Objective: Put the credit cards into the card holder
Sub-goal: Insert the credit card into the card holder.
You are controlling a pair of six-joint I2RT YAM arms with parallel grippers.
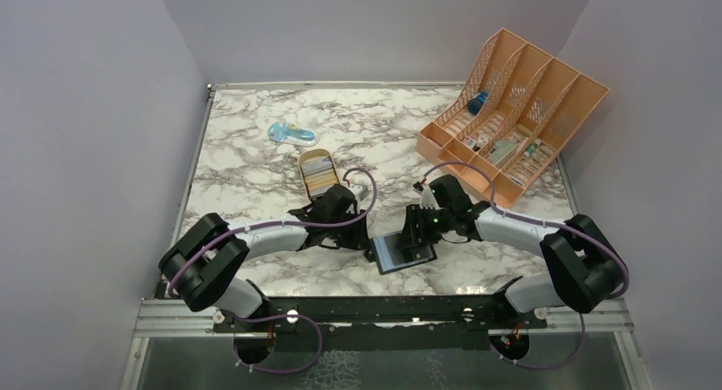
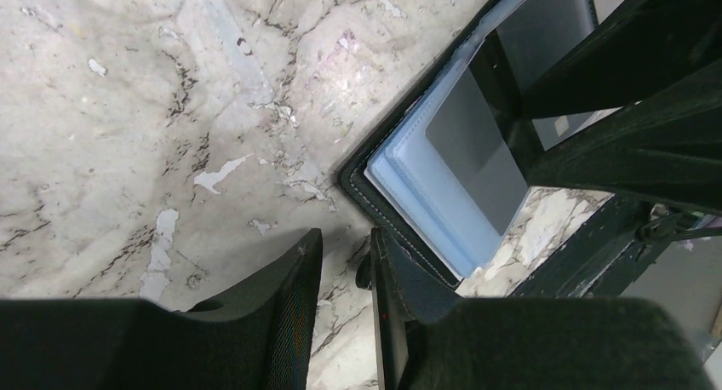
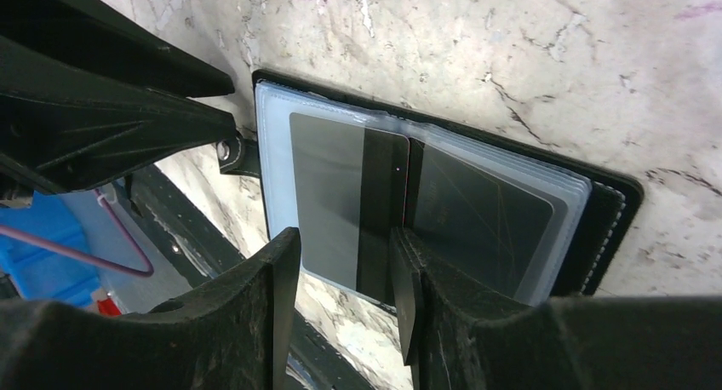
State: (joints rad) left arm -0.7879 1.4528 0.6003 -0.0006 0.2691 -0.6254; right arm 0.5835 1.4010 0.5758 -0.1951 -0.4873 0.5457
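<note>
The left arm (image 1: 255,237) reaches from its base at the near left corner rightward and low across the white, grey-veined marble table (image 1: 247,173), its wrist bent down toward the middle of the near edge. The left gripper (image 2: 342,241) has its jaws a narrow way apart with marble and the end of the holder's small black strap showing between them. It grips nothing, though its right-hand finger (image 2: 387,305) stands just beside the black stitched rim of the card holder; whether the two touch cannot be told. Bare marble spreads to the left of this claw.

Behind the left wrist lies a gold rounded metal tin (image 1: 317,170), open, with the pale credit cards (image 1: 318,179) stacked inside. Further back sits a small pale blue plastic item (image 1: 291,134).

The flat black card holder (image 1: 403,254) lies open between the two claws, near the table's front edge, its blue-grey clear sleeves fanned upward.

The right arm (image 1: 519,228) comes in from the near right corner, leaning leftward over the holder. The right gripper (image 3: 345,237) is partly open, just over the sleeves without clamping them.

A peach plastic slotted desk organizer (image 1: 545,92) stands well apart at the far right.
</note>
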